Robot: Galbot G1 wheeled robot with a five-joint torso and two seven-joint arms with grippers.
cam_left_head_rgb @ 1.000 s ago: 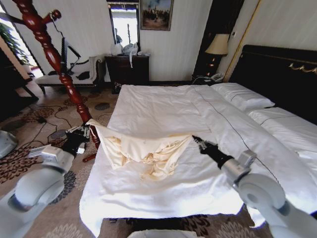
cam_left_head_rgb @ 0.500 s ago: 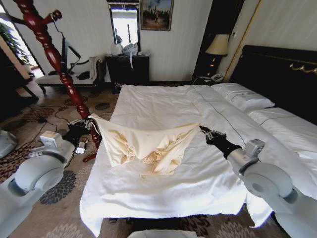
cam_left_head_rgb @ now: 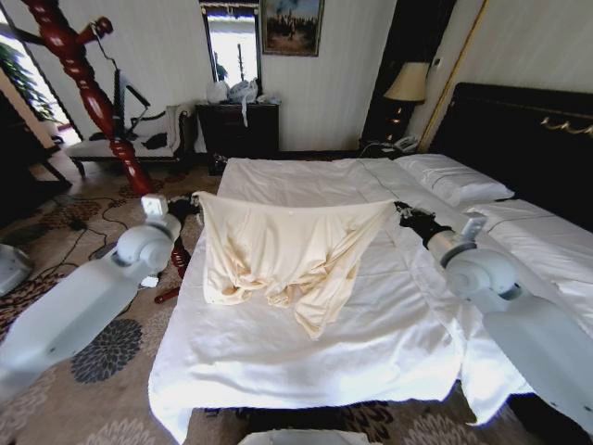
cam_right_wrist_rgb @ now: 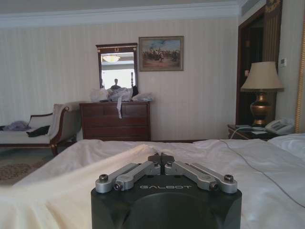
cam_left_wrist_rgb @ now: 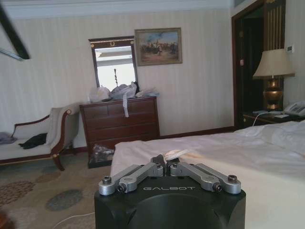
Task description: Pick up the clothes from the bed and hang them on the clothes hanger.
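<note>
Shirt: we see the clothes [cam_left_head_rgb: 287, 255], a cream silky shirt, stretched between our two grippers in the middle of the head view, its top edge taut and its body and sleeves hanging down onto the bed [cam_left_head_rgb: 306, 362].

Left gripper: the left gripper [cam_left_head_rgb: 192, 206], at centre-left of the head view, has its fingers pinched together on the shirt's left top corner; in the left wrist view a bit of cream cloth peeks out past the closed tips [cam_left_wrist_rgb: 165, 162].

Right gripper: the right gripper [cam_left_head_rgb: 400, 209], right of centre, is closed on the opposite corner; in the right wrist view the tips [cam_right_wrist_rgb: 162, 159] meet, and the pale cloth spreads across the lower left.

Long axis: the held edge runs almost level across the frame, left to right, roughly crosswise to the bed.

Hanger: we cannot make out a black coat hanger for certain; a thin dark shape hangs near the dark-red coat stand [cam_left_head_rgb: 88, 88] at upper left, but it is too small to call.

Key relation: the stand lies up and to the left of the shirt, off the bed's left side, so we judge the left arm nearer to it.

Writing: "GALBOT" is readable on both gripper housings in the wrist views.
</note>
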